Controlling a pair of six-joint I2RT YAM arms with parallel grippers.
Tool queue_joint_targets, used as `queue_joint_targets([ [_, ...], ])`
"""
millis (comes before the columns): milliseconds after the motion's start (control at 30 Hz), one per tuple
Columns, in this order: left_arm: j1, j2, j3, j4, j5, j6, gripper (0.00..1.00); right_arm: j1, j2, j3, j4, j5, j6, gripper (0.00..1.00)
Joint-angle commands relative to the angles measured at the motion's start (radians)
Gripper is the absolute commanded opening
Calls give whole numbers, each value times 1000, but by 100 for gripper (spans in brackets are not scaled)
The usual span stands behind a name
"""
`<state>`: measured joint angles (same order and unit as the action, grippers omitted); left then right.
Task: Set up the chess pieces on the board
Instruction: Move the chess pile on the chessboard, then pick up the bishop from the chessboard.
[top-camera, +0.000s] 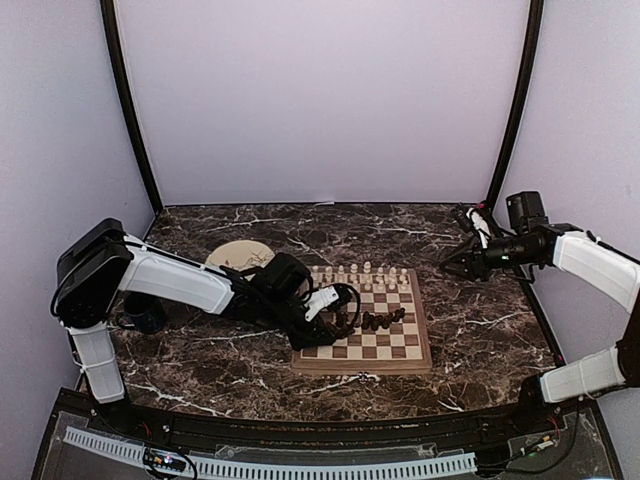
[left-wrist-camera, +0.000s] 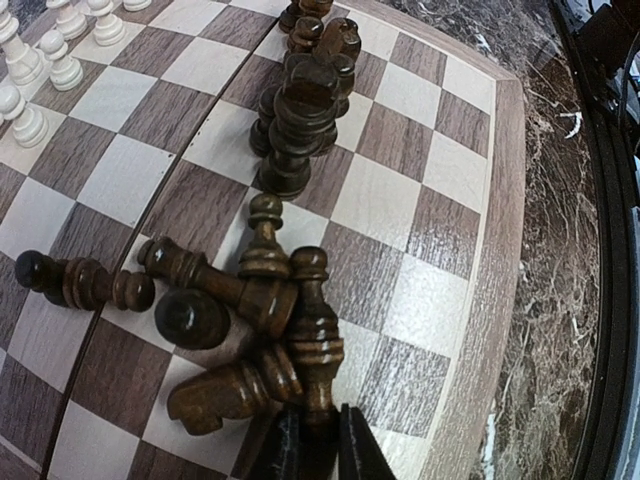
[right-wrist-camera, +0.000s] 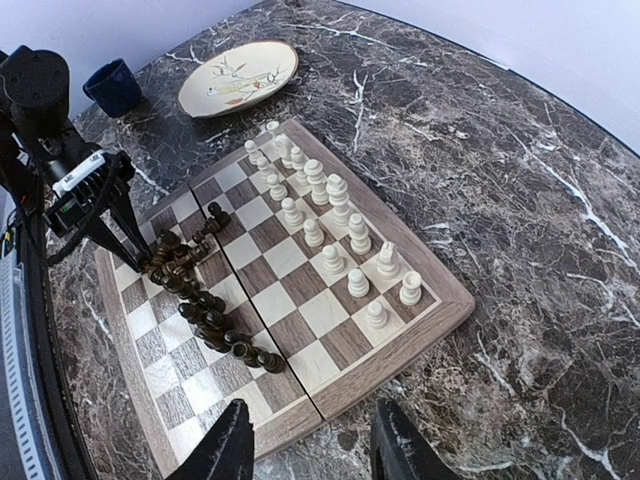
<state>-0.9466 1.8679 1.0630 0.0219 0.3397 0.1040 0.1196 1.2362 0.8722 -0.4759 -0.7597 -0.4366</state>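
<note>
A square wooden chessboard (top-camera: 415, 352) lies on a dark marbled counter (top-camera: 480, 330), in front of the two robot arms and slightly right of centre. The pale chess pieces (right-wrist-camera: 330, 215) stand upright in two rows along the board's far edge. The dark chess pieces (top-camera: 385, 320) are bunched near the middle of the board. Some lie toppled in a tight crooked line (left-wrist-camera: 300, 110), and others lie toppled in a small heap (left-wrist-camera: 225, 310) at the left end of that line.

The left gripper (left-wrist-camera: 322, 455) reaches low over the left side of the board, right at this heap. Its jaws are narrow and press against both sides of one end of a single dark piece (left-wrist-camera: 314, 335), whose rounded head points away from the gripper. This piece touches other fallen ones beside it.

The right gripper (right-wrist-camera: 315, 450) is held above the counter, off the board's right side, with its jaws partly open and holding nothing.

A round cream plate (right-wrist-camera: 238, 77) with a painted sprig and a dark blue mug (right-wrist-camera: 112, 86) sit on the counter beyond the board's left corner, apart from it.
</note>
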Motion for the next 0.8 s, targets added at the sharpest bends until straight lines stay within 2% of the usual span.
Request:
queue_joint_targets([
  [0, -3, -33, -51, 51, -20, -29, 0, 11, 17, 71, -33, -66, 30, 40],
  [300, -1, -52, -82, 47, -158, -13, 2, 98, 56, 159, -147, 7, -28, 39],
  [433, -1, -69, -80, 12, -198, -7, 6, 115, 65, 141, -121, 14, -24, 38],
  [600, -1, -108, -63, -76, -184, -11, 24, 114, 49, 45, -27, -4, 4, 38],
  [767, -1, -186, -48, -124, -168, -1, 31, 112, 2, -17, 13, 31, -7, 38],
])
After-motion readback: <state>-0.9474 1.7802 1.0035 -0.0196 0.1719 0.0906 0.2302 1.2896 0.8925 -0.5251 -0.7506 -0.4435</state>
